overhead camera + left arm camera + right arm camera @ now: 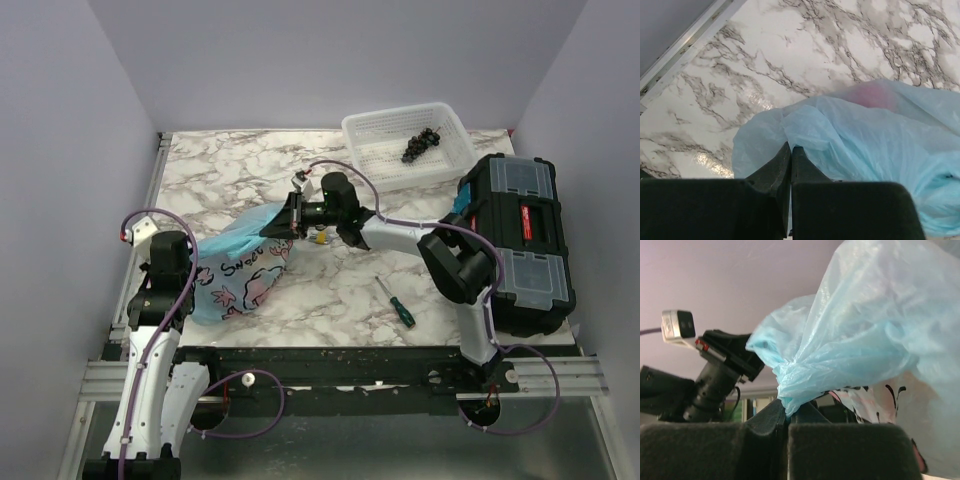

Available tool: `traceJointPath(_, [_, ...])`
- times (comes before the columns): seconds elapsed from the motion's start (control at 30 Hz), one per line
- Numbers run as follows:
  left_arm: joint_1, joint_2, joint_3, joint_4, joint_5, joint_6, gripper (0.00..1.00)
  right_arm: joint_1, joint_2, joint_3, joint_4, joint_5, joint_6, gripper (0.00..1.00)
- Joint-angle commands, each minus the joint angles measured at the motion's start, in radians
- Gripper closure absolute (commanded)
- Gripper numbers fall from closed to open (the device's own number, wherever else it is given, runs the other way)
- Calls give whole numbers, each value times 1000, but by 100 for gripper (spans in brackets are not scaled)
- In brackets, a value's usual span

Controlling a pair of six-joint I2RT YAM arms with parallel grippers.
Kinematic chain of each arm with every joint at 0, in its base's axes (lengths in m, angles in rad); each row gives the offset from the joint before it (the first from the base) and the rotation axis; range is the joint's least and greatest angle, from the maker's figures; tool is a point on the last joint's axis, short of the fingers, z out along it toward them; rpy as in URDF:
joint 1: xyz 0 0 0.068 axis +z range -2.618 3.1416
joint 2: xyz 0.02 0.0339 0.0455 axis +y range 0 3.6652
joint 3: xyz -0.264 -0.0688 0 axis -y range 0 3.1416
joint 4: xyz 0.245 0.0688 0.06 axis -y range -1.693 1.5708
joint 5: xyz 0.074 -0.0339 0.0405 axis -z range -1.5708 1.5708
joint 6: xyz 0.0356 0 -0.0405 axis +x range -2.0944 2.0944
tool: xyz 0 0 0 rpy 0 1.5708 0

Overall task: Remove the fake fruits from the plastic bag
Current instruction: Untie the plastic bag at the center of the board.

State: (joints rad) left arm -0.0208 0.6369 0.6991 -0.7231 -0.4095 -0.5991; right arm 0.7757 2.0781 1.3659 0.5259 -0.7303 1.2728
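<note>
The plastic bag, thin light blue with pink and dark print, lies at the table's left middle. My right gripper is shut on a bunched, twisted part of it at its upper right end and holds that end raised. My left gripper is at the bag's lower left side, its jaws shut with a fold of blue film running into the tips. One reddish fake fruit shows dimly through the film. The other fake fruits are hidden inside the bag.
A white lattice basket at the back right holds a dark grape bunch. A black toolbox stands at the right edge. A green-handled screwdriver lies near the front. A tiny yellow bit sits under the right wrist.
</note>
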Motion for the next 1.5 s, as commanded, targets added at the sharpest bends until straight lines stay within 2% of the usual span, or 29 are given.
traceJointPath(0.0, [6, -11, 27, -52, -131, -50, 100, -45, -10, -8, -33, -166, -146, 99])
traceJointPath(0.2, [5, -24, 21, -46, -129, -42, 100, -66, 23, 27, -57, -236, -190, 99])
traceJointPath(0.27, [6, -43, 23, -26, -72, 1, 100, -65, 24, 22, -36, -236, -177, 99])
traceJointPath(0.33, [5, -66, 28, 9, 63, 85, 100, -65, 24, 5, 18, -243, -139, 99])
traceJointPath(0.4, [5, -93, 32, 28, 233, 137, 90, -65, 22, -8, 62, -251, -108, 99])
traceJointPath(0.5, [5, -133, 43, 15, 358, 100, 60, -65, 6, -23, 83, -236, -97, 99])
traceJointPath(0.57, [5, -156, 50, 5, 432, 63, 47, -66, 1, -27, 53, -213, -112, 99])
traceJointPath(0.73, [5, -208, 66, -4, 609, 6, 35, -65, -3, -29, 16, -191, -142, 99])
traceJointPath(0.8, [5, -231, 56, 32, 678, -41, 27, -64, -7, -36, 19, -189, -149, 99])
traceJointPath(0.9, [5, -205, 40, 88, 744, -183, 27, -64, -13, -47, 23, -184, -150, 99])
traceJointPath(0.97, [1, -163, 40, 76, 760, -297, 32, -64, -17, -52, 28, -185, -145, 99])
traceJointPath(1.03, [-8, -132, 46, 59, 745, -364, 33, -64, -26, -58, 34, -187, -142, 99])
traceJointPath(1.13, [-12, -128, 78, 31, 691, -361, 33, -64, -40, -68, 36, -182, -146, 99])
traceJointPath(1.2, [-12, -147, 136, -22, 582, -286, 34, -65, -48, -70, 30, -181, -151, 99])
traceJointPath(1.3, [-13, -185, 205, -102, 346, -180, 30, -64, -60, -81, 23, -171, -166, 99])
traceJointPath(1.33, [-13, -197, 214, -98, 319, -134, 28, -64, -64, -85, 19, -168, -171, 99])
traceJointPath(1.4, [-13, -214, 222, -59, 354, -36, 26, -64, -71, -92, 3, -164, -185, 99])
traceJointPath(1.47, [-13, -213, 221, 14, 501, 52, 26, -64, -79, -99, -10, -161, -194, 99])
